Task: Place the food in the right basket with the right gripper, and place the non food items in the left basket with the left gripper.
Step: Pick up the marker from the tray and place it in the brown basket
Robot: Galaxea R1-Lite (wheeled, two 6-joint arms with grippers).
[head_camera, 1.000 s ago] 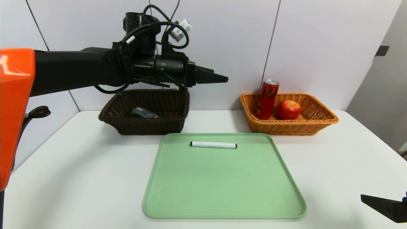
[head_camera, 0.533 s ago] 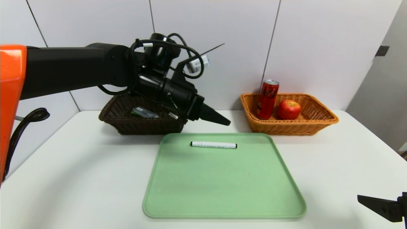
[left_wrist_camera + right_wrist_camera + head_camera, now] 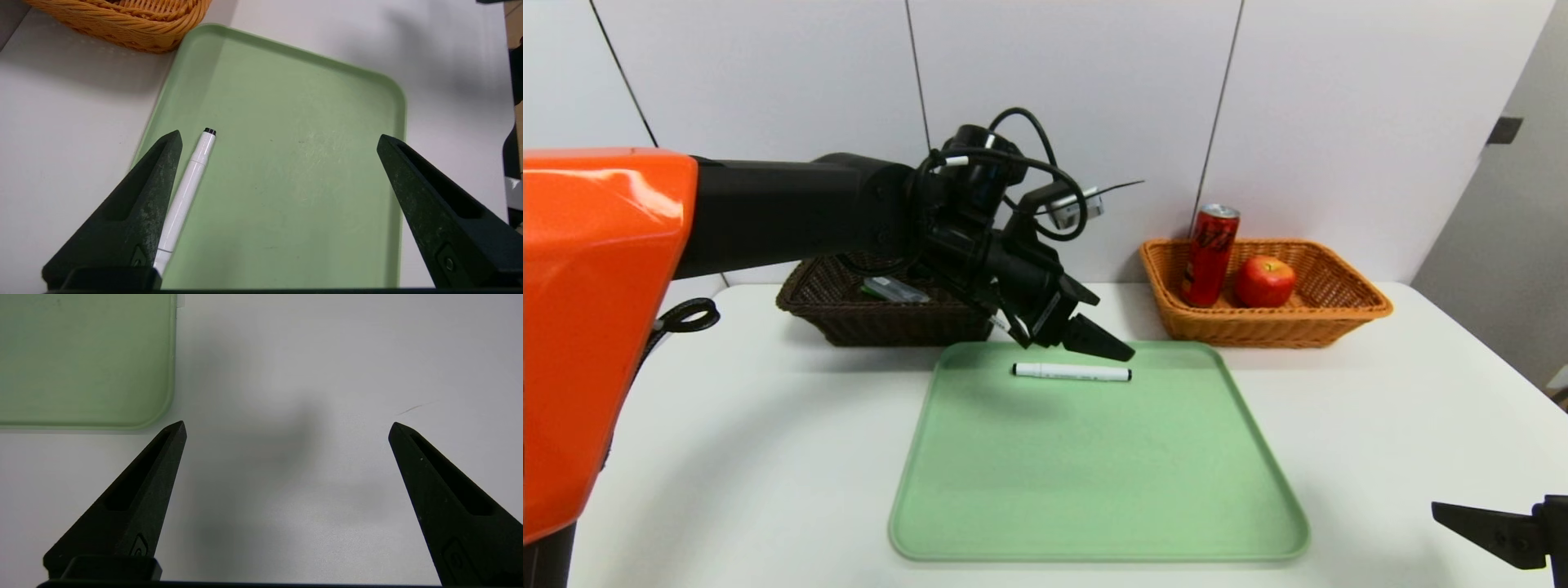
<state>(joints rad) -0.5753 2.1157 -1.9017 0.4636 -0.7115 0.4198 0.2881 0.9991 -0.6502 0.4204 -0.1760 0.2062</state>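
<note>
White pen (image 3: 1072, 372) is lying crosswise, mid-frame, just below the left pincer (image 3: 1094, 336). Both pincers are gaping, released; the right pincer (image 3: 1486, 531) is idling lower right.

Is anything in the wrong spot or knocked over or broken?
Nothing stands out. The can stands upright beside the apple in the orange basket. A small item lies in the dark basket. The white marker lies flat on the green tray, waiting to be sorted.

Your left arm (image 3: 792, 216) hides much of the dark basket (image 3: 849, 314); the right gripper (image 3: 1494, 535) is cut off at the head view's corner.
</note>
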